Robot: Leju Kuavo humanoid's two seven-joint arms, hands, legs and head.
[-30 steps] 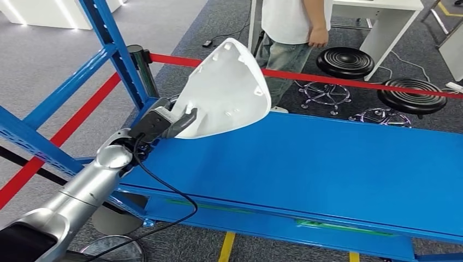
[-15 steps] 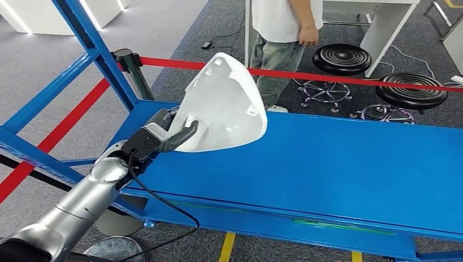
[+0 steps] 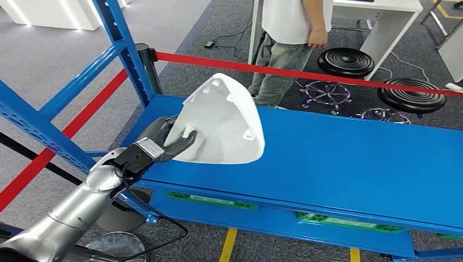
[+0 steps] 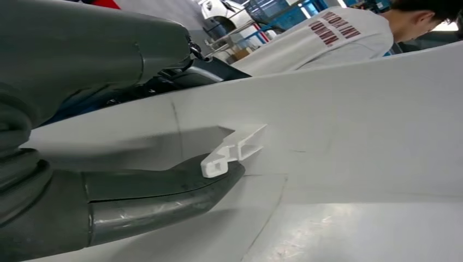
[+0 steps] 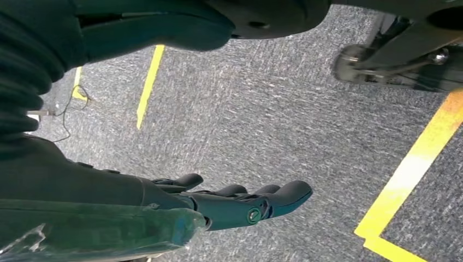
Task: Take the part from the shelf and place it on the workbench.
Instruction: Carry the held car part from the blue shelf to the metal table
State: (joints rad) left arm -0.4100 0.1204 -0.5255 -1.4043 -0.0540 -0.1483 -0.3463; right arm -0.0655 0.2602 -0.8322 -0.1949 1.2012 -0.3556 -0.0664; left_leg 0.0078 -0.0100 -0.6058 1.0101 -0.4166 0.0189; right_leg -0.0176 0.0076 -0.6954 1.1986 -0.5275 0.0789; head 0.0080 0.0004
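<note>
The part is a large white curved plastic shell (image 3: 221, 123) with small mounting tabs on its inner face. My left hand (image 3: 164, 143) grips its near left edge, thumb on the inside and fingers behind. It is tilted up over the left end of the blue shelf (image 3: 338, 158), its lower rim close to the surface; I cannot tell whether it touches. In the left wrist view the grey thumb (image 4: 164, 194) presses the shell (image 4: 355, 136) just under a white tab. My right hand (image 5: 240, 204) hangs over grey carpet, fingers apart and holding nothing.
Blue shelf uprights (image 3: 123, 46) stand at the left. A red barrier tape (image 3: 306, 73) on a dark post (image 3: 147, 65) runs behind the shelf. A person (image 3: 286, 38) stands beyond it beside two black stools (image 3: 345, 61). Yellow floor lines (image 3: 228, 245) lie below the shelf.
The camera view has shifted. My left hand has brought the white shell back toward me, nearer the shelf's front edge, still holding it.
</note>
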